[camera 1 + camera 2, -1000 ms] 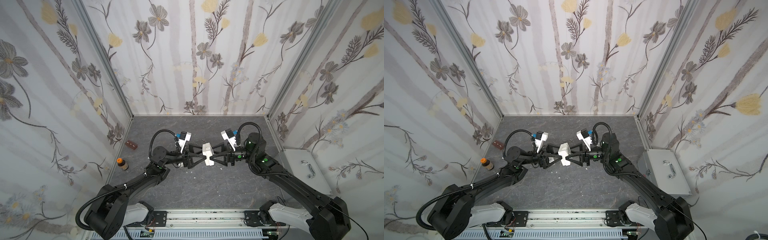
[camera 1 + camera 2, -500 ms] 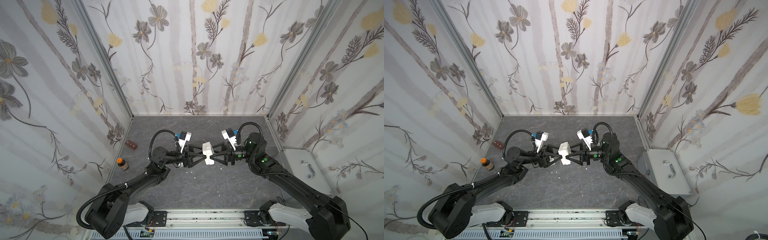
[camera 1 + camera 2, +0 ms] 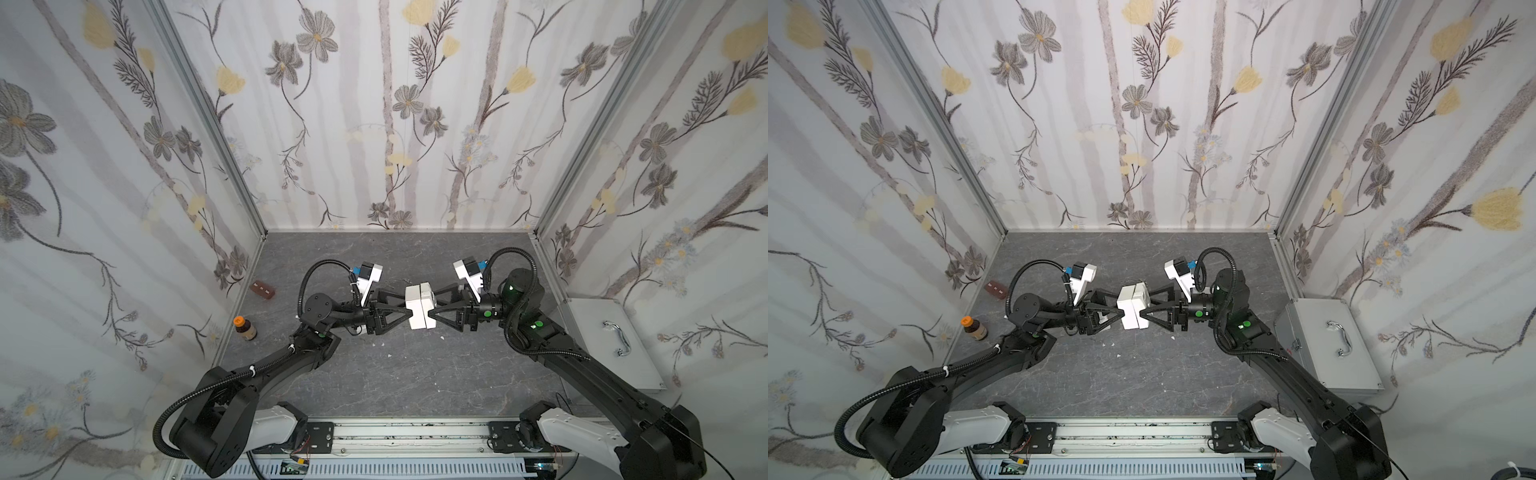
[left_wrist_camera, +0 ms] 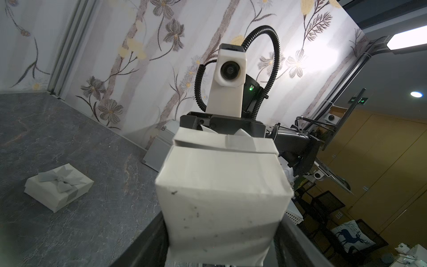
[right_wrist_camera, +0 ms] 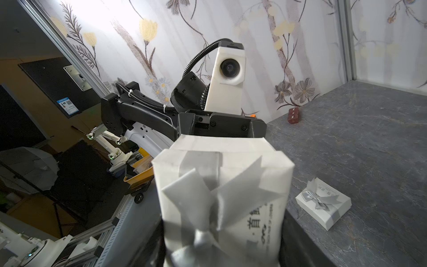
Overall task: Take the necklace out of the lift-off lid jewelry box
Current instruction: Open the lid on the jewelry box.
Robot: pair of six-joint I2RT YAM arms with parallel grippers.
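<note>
The white lift-off lid jewelry box [image 3: 419, 306] [image 3: 1133, 311] hangs on its side above the table, between both arms. My left gripper [image 3: 409, 306] [image 4: 221, 242] is shut on its plain base [image 4: 221, 196]. My right gripper [image 3: 432, 307] [image 5: 226, 242] is shut on the lid [image 5: 221, 185], which has a grey ribbon bow and printed text. In both top views a thin seam shows between lid and base. In the left wrist view a narrow dark gap shows at that seam. The necklace is hidden inside.
A second white gift box [image 4: 57, 187] [image 5: 323, 205] with a grey bow lies on the grey table. A brown bottle [image 3: 244, 328] and a reddish block [image 3: 262, 289] sit by the left wall. A grey metal case [image 3: 611, 336] lies by the right wall.
My left gripper's jaws have stayed shut on the box base. My left arm and the base stay almost where they were, while my right arm has drawn the lid a little to the right.
</note>
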